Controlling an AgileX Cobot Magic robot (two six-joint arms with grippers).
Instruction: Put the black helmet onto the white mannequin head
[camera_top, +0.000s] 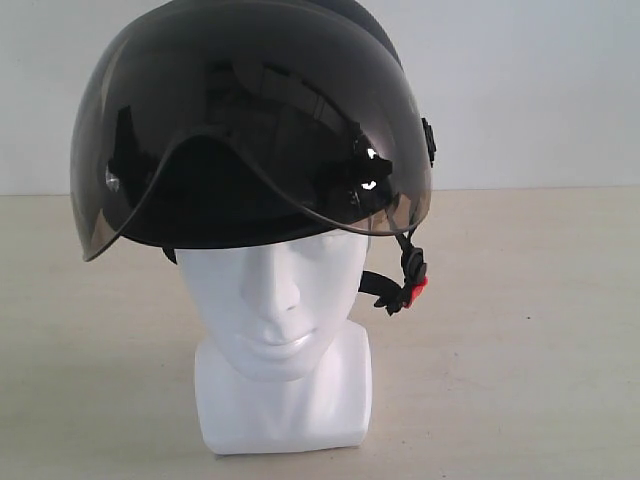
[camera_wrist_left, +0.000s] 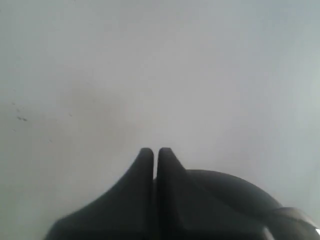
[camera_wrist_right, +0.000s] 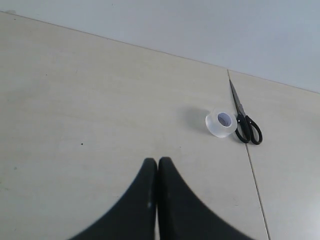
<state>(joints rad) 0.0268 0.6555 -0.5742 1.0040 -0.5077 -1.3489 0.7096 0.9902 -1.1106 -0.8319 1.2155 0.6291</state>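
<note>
Seated atop white mannequin head (camera_top: 282, 300): black helmet (camera_top: 250, 120), visor forward. Head stands on surface (camera_top: 520, 350). Fully closed, empty: left pincer (camera_wrist_left: 155, 153), right pincer (camera_wrist_right: 158, 162). Elsewhere, tape roll (camera_wrist_right: 221, 123) just beside scissors (camera_wrist_right: 246, 125).

Crown of black helmet (camera_top: 250, 60) cut off at ext. view's top edge. Forehead & scalp of white mannequin head (camera_top: 285, 330) hidden under it. Left wrist view blurry, helmet only partly in frame.

Glossy white mannequin head (camera_top: 285, 330) beneath black helmet (camera_top: 352, 12) with smooth, reflective tinted visor (camera_top: 250, 80); bench (camera_top: 520, 330) matt, pale; tape roll (camera_wrist_right: 221, 123) translucent plastic.
</note>
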